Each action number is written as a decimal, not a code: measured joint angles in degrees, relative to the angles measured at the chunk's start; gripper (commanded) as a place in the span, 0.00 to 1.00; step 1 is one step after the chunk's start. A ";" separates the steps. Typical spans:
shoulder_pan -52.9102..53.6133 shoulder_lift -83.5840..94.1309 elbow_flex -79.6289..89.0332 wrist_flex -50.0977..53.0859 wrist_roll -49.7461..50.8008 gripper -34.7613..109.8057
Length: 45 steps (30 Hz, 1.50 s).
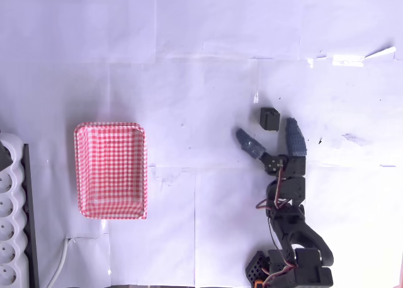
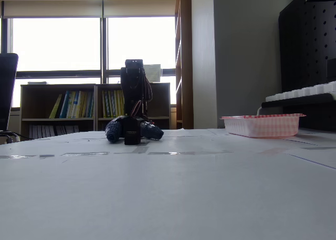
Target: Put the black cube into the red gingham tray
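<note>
The gripper (image 1: 269, 138) was lowered to the white table (image 1: 189, 80) with its jaws spread wide apart, holding nothing. In the overhead view the black cube (image 1: 269, 118) sat on the table just beyond the fingertips, roughly in line with the gap between the jaws and nearer the right-hand finger; contact could not be determined. The red gingham tray (image 1: 111, 171) lay well apart from the jaws, far to their left, beside a white power strip (image 1: 11, 218). In the fixed view the cube (image 2: 132, 136) stood in front of the gripper (image 2: 134, 131).
</note>
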 measured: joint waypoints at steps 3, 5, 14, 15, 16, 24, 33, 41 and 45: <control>0.00 1.14 2.81 0.53 0.09 0.59; -0.35 1.67 4.04 0.53 0.00 0.58; -0.97 2.72 6.33 1.58 -1.49 0.58; -0.88 2.72 6.42 1.85 -2.11 0.58; -0.88 2.64 6.68 2.55 -2.37 0.57; -1.14 1.58 7.82 7.73 -4.13 0.57; -1.14 1.49 8.09 8.61 -5.45 0.51; -1.14 0.97 8.00 8.61 -6.86 0.36; -1.14 0.97 8.09 8.61 -7.03 0.34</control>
